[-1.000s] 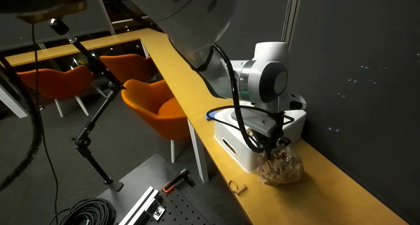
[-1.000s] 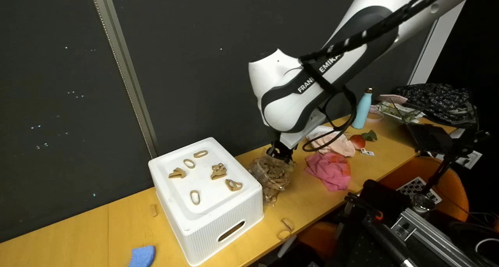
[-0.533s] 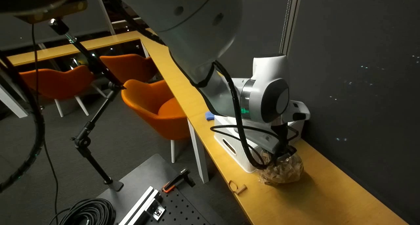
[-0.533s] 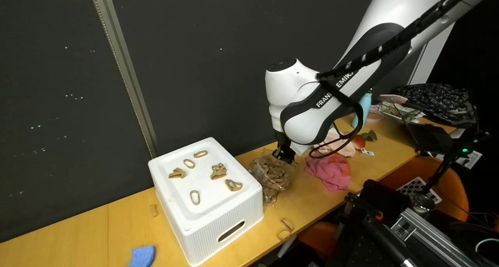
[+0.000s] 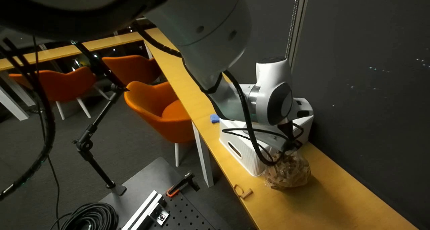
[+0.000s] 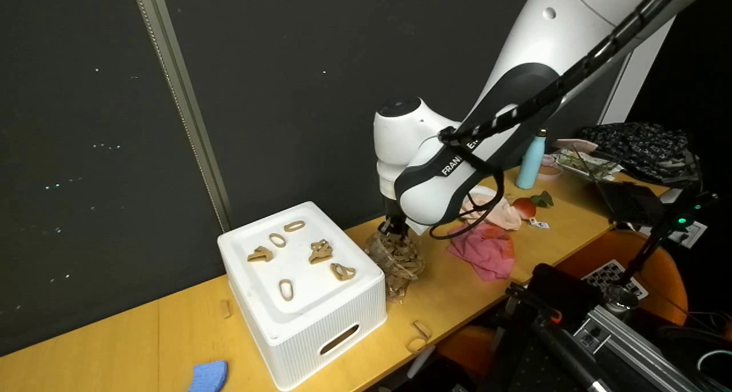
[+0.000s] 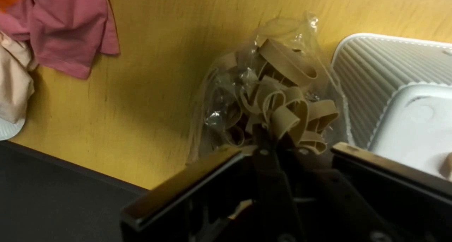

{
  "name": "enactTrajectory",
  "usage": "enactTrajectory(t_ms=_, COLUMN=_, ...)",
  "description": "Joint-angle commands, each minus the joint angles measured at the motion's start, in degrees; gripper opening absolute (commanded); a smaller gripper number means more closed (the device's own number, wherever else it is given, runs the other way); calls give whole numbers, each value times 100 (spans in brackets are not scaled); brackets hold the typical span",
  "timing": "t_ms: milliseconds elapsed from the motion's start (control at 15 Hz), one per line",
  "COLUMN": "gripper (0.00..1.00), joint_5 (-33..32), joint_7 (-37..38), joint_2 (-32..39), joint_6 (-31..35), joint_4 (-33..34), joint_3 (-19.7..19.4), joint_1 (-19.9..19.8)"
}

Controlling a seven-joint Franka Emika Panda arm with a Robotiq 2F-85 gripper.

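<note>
A clear plastic bag point(image 7: 215, 93) full of tan rubber bands point(image 7: 286, 120) lies on the yellow table beside the white box point(image 6: 366, 312). Over the top of the bag stands my gripper point(image 7: 273, 139), pointing down, its fingertips among the bands. The jaws are nearly together, and looped bands fan out from between the tips. Dim light hides the exact contact. In both exterior views the gripper point(image 6: 394, 229) reaches the upper part of the bag point(image 5: 290, 173), and the arm partly covers it.
Several loose bands point(image 6: 321, 252) lie on the box's white lid. More bands point(image 5: 247, 193) lie by the table's front edge. A pink cloth point(image 6: 483, 252), a peach cloth point(image 6: 500, 212) and a blue bottle point(image 6: 532, 163) stand beyond the bag. The dark wall point(image 6: 297, 123) runs along the back.
The wrist has come lower over the bag and turned more upright. In an exterior view it swung right, then back left. The jaws have stayed closed; the bag has hardly moved.
</note>
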Motion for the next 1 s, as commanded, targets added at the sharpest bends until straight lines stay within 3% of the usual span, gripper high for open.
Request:
enactTrajectory(t_ms=0, gripper=32, joint_5=11, joint_7=-227, joint_2=317, joint_6=180, joint_4=404, joint_3=-20, joint_1=26)
enactTrajectory(t_ms=67, gripper=33, joint_5=50, joint_7=-276, joint_2=346, joint_6=206, joint_4=451, joint_3=7, joint_1=24)
enactTrajectory(t_ms=667, gripper=97, joint_5=596, joint_7=-896, joint_2=-121, joint_6=-113, joint_4=234, joint_3=590, joint_1=-130)
enactTrajectory(t_ms=933, gripper=100, joint_5=862, joint_7=-1411, joint_2=59, joint_6=-379, joint_4=809, joint_3=783, joint_1=-233)
